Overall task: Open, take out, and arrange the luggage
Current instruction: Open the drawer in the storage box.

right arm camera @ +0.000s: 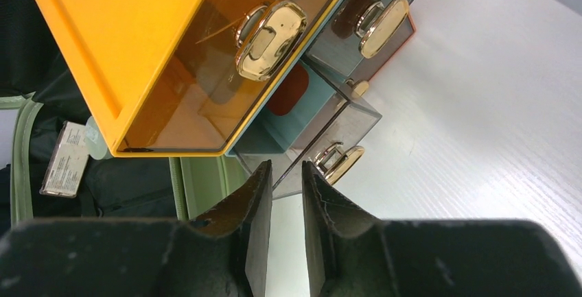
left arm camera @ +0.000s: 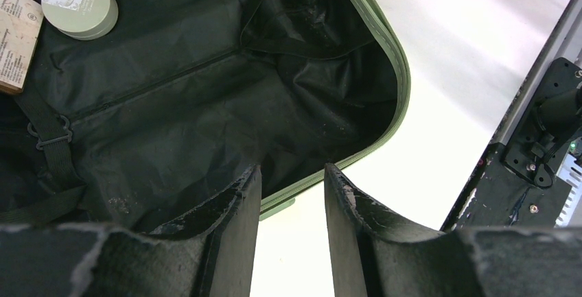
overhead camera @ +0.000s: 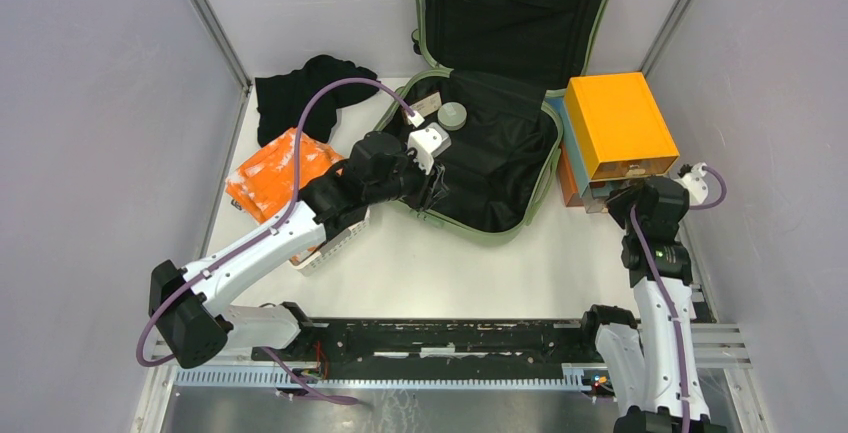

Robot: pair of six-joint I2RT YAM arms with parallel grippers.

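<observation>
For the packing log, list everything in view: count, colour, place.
luggage: 1, sage green with black lining, open, back centre
tin: 1, grey-green, round, inside the luggage
card: 1, tan, printed, inside the luggage beside the tin
cloth: 1, black, back left
packet: 1, orange, left side
basket: 1, white, under the left arm
drawer box: 1, orange and blue, gold handles, just right of the luggage
table: 1, white
left hand: 1, black, open, empty, over the luggage's near rim
right hand: 1, black, slightly open, empty, at the drawer fronts
</observation>
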